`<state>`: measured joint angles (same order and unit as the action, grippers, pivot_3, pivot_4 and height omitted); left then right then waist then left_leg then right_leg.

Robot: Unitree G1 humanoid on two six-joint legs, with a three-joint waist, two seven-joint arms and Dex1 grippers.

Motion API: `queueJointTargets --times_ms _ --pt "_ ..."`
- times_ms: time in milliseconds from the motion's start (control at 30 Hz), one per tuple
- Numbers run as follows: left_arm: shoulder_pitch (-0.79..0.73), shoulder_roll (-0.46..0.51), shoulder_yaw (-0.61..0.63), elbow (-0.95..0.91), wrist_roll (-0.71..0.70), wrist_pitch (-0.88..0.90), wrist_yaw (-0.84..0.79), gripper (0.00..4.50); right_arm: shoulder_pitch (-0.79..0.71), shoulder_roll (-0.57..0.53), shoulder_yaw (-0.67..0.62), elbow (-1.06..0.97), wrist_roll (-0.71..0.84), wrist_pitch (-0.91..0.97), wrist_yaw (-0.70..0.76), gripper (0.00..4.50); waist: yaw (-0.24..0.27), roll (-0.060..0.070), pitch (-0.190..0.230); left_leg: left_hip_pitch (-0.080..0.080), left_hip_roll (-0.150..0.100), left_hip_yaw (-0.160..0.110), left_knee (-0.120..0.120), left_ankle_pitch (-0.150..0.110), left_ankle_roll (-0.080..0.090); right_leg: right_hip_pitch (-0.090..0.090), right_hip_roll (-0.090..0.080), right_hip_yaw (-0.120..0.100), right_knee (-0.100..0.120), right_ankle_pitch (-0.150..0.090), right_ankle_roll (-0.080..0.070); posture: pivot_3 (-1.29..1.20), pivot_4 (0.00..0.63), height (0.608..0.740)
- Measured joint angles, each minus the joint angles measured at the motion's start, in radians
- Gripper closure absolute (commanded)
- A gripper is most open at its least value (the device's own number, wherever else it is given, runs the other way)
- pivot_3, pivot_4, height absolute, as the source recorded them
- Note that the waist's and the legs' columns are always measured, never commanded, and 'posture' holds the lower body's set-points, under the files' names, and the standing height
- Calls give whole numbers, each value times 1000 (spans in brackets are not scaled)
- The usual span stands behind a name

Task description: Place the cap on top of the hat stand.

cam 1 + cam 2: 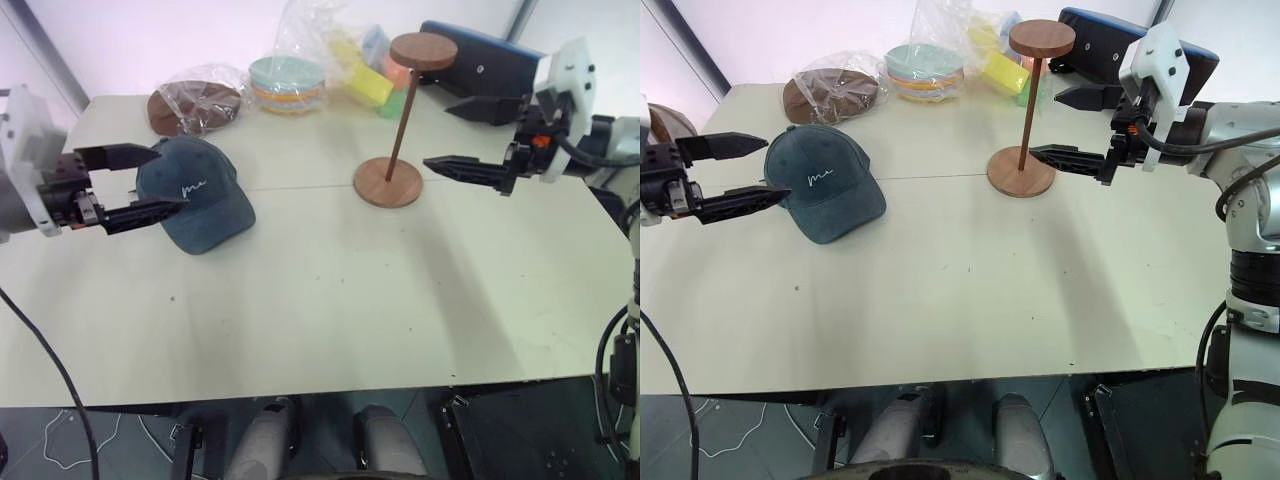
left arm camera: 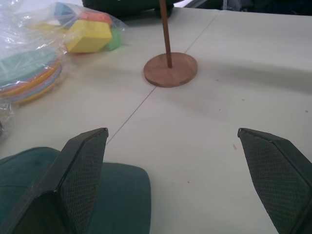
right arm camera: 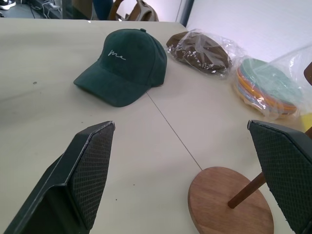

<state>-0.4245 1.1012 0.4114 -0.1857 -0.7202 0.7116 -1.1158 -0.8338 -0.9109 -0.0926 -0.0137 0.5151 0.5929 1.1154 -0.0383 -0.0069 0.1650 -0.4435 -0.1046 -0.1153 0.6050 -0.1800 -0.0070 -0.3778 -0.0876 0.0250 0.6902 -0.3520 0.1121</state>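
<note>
Left eye view, cap point(image 1: 198, 192): lies on table point(image 1: 330, 300), just beside my left gripper point(image 1: 150, 183), untouched.
Left gripper: fingers apart, empty.
Right gripper point(image 1: 460, 135): fingers apart, empty.
Hat stand point(image 1: 396, 120): upright, just beside my right gripper.

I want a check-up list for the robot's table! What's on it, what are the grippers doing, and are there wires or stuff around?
Surface: pale table, one seam line across it, a few small specks.
Job's things: cap lies on the table, brim toward the robot; hat stand upright, its top disc bare.
Clutter: brown round item in plastic wrap; stack of coloured plates in a bag; bagged colourful blocks; dark case behind the stand.
Grippers: left gripper open beside the cap; right gripper open beside the stand.
Cables: black cable by the left arm; white cord on the floor.
Surroundings: white wall behind.
</note>
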Motion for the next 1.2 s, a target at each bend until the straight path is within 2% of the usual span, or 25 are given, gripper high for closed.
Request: queueJointTargets --times_ms 933,1200 --pt "15 0 5 -41 -14 19 25 0 -12 3 12 18 -12 -15 12 40 0 0 0 0 0 0 0 0 0 0 0 0 0 0 0 0 150 740" --pt "57 21 -26 -68 60 -32 30 0 -11 3 33 19 -38 -38 18 40 0 0 0 0 0 0 0 0 0 0 0 0 0 0 0 0 150 740"
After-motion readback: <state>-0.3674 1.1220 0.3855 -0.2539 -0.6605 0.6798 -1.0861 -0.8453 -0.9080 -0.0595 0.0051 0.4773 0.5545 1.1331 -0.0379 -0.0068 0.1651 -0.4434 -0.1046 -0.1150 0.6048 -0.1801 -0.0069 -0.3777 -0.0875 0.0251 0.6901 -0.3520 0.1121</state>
